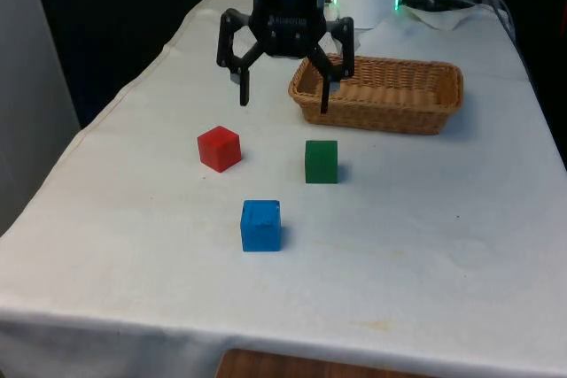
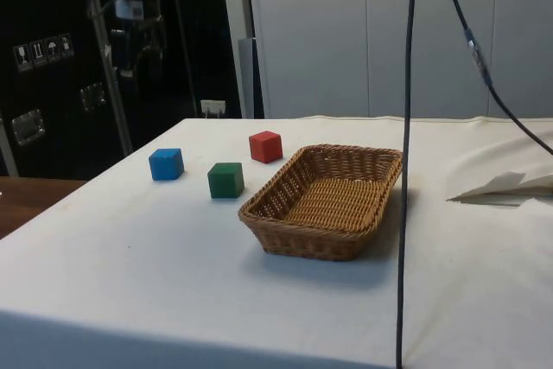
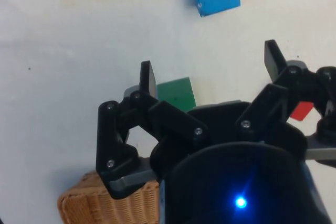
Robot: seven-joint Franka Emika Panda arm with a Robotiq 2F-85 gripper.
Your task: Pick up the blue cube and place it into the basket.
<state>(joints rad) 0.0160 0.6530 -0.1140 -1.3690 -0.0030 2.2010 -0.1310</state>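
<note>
You have the claw (image 1: 283, 95) spread wide and holding nothing, hanging above the tabletop (image 1: 425, 245) beside the basket (image 1: 381, 95), while the blue cube (image 1: 260, 225) sits on the cloth nearest the front edge, apart from the red cube (image 1: 219, 148) and green cube (image 1: 321, 161).
</note>
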